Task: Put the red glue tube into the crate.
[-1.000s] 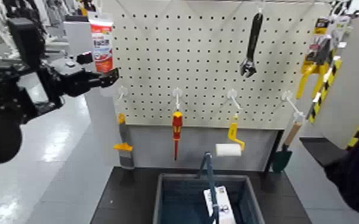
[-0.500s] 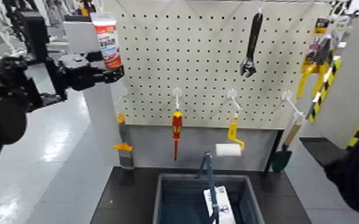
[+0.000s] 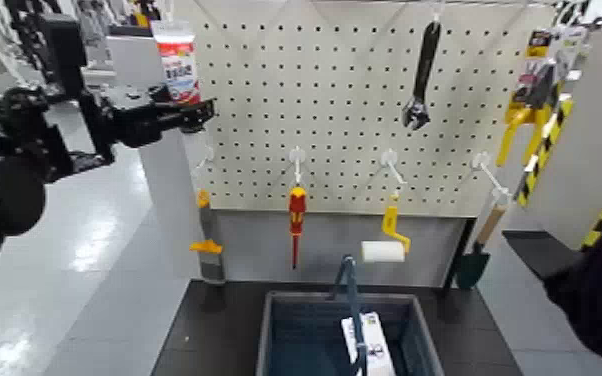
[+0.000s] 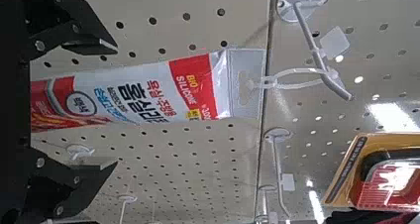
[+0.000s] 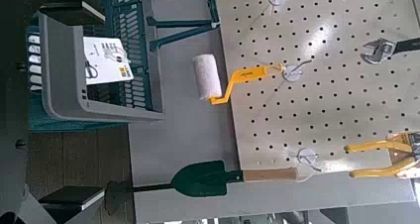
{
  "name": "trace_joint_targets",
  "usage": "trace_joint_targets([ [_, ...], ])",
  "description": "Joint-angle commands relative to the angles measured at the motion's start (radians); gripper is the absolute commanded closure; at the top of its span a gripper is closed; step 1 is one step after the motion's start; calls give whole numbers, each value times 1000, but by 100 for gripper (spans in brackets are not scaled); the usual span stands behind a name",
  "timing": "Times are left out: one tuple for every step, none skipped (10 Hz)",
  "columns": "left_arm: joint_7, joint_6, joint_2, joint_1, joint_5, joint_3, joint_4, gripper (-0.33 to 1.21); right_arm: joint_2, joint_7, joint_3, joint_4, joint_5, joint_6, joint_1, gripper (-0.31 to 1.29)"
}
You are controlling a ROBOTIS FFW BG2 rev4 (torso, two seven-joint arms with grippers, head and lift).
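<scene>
The red glue tube point(image 3: 177, 65) hangs cap down from a hook at the upper left of the white pegboard. My left gripper point(image 3: 201, 110) is raised to its lower end. In the left wrist view the tube point(image 4: 168, 85) lies between the open fingers point(image 4: 84, 31) of the left gripper point(image 4: 109, 107), which stand apart from it on both sides. The crate point(image 3: 277, 302) sits low in the middle, below the pegboard, with its handle bar point(image 3: 351, 300) up. My right gripper point(image 5: 94, 100) is open and empty, parked at the lower right, and looks at the crate point(image 5: 59, 100).
On the pegboard hang a red-and-yellow screwdriver point(image 3: 296, 215), a small paint roller point(image 3: 385, 245), a black wrench point(image 3: 423, 75), a yellow-handled scraper point(image 3: 206, 245), a trowel point(image 3: 477, 255) and yellow clamps point(image 3: 527, 110). A white box point(image 3: 370, 345) lies in the crate.
My left arm has moved right, bringing the open gripper around the tube's lower end. The tube has swung a little on its hook. The right arm has not moved.
</scene>
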Motion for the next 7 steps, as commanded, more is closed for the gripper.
trace_joint_targets([
  [0,12,2,-3,-8,-2,-12,114,135,0,0,0,0,0,0,9],
  [0,15,2,-4,-5,-2,-10,117,135,0,0,-2,0,0,0,9],
  [0,13,2,-6,-3,-3,-10,117,135,0,0,0,0,0,0,9],
  [0,13,2,-6,-2,-2,-10,117,135,0,0,0,0,0,0,9],
  [0,12,2,-7,-2,-3,-8,117,135,0,0,0,0,0,0,9],
  [2,10,2,-9,0,-3,-8,117,135,0,0,1,-2,0,0,9],
  [2,7,2,-9,0,-3,-8,117,135,2,-2,3,-2,0,-2,9],
])
